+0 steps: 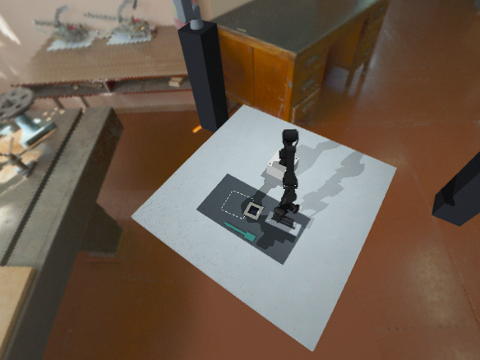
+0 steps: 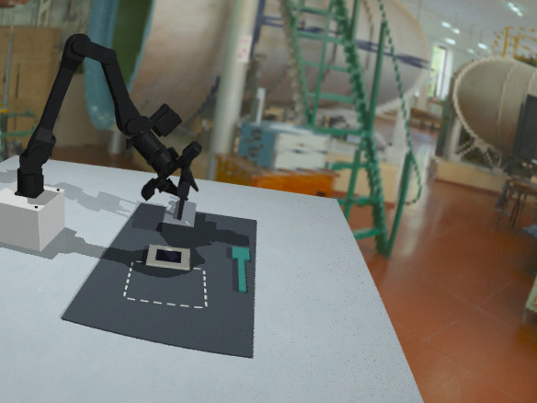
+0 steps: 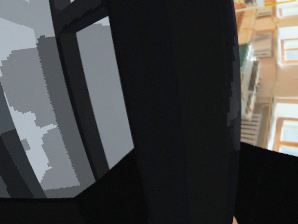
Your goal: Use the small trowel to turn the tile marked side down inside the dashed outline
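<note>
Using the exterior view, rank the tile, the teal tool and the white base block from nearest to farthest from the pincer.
The pincer is shut on the trowel at the mat's far end.
1. Tile: on the mat just in front of the pincer.
2. Teal tool: along the mat's right edge.
3. White base block: off the mat, far left.

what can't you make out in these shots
- Wrist view: a dark rounded body fills most of the frame and hides the tile and outline.
- Exterior view: the gripper is shut on a dark handle, but the contact itself is too small to see.
- Top view: the arm covers most of the grey blade.
- Tile: its underside is hidden in every view.
</note>
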`<state>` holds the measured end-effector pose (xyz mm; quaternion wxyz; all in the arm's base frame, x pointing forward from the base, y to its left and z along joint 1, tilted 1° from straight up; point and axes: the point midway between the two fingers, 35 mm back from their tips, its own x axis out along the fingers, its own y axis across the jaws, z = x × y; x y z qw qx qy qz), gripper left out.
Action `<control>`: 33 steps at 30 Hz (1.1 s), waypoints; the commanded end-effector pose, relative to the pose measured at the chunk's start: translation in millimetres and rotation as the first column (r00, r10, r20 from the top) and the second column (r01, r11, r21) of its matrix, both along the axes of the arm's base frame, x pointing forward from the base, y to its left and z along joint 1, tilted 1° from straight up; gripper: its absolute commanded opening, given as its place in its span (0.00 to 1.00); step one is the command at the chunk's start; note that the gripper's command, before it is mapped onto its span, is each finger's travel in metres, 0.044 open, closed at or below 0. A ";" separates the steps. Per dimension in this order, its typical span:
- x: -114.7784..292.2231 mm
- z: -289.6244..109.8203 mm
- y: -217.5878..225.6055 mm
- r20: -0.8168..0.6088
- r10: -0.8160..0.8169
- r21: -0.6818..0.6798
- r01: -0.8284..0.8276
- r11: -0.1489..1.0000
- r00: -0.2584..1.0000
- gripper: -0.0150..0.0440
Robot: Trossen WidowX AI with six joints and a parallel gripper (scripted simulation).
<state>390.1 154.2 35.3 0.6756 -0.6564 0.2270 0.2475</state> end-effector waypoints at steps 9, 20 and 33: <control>-13.4 1.6 -43.4 0.031 0.039 0.068 -0.041 0.997 0.999 0.25; -13.7 1.2 -44.1 0.031 0.040 0.068 -0.042 0.997 0.999 0.25; -16.6 -18.8 -44.6 0.031 0.040 0.068 -0.042 0.997 0.999 0.25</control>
